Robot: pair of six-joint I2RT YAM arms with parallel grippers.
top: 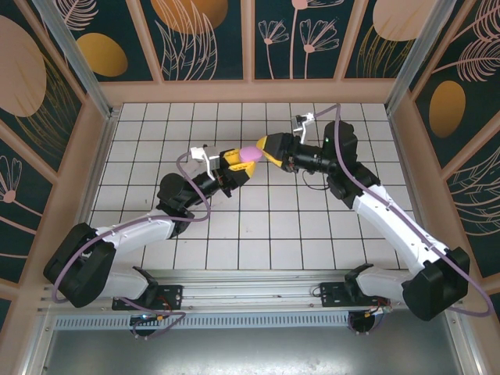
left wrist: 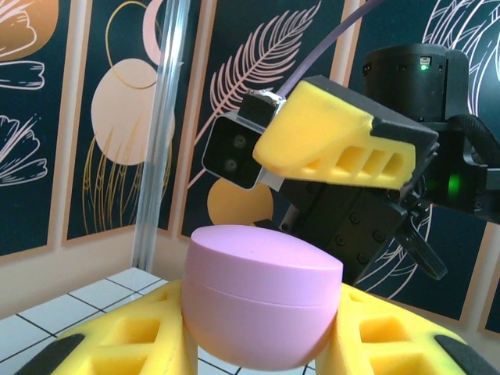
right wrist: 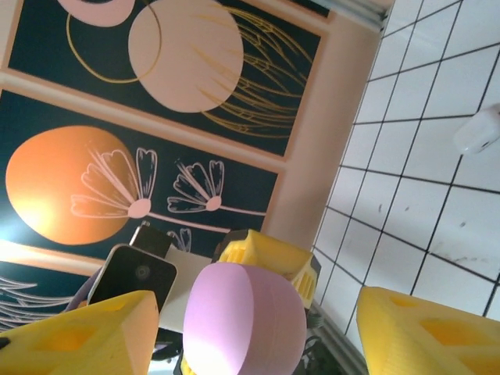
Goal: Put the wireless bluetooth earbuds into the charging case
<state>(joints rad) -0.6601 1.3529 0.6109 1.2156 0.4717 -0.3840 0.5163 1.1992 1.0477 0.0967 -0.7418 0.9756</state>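
near the middle of the white-tiled tabletop (top: 273, 226), a little toward the far side, the two arms meet nose to nose. the left gripper (top: 239, 166) reaches in from the near left and holds the pink charging case (left wrist: 262, 305) off the tiles. its jaws are narrowed onto the case, with a yellow foam finger (left wrist: 133, 332) pressed against each side of the lower shell. the case is rounded with a flat top and a seam running around it, and its lid is down. the right gripper (top: 269, 147) comes in from the right and faces the case, its tips just beside the case's right end as seen from above. its jaws are spread wide. in the right wrist view the two yellow fingers (right wrist: 86, 328) sit far apart at the bottom corners, with the case visible between and beyond them. from the left wrist view, one of the right gripper's fingers hangs just above and behind the lid, apart from it. a white rounded object (right wrist: 476, 131) lies on a tile well off to one side in the right wrist view; what it is i cannot tell.
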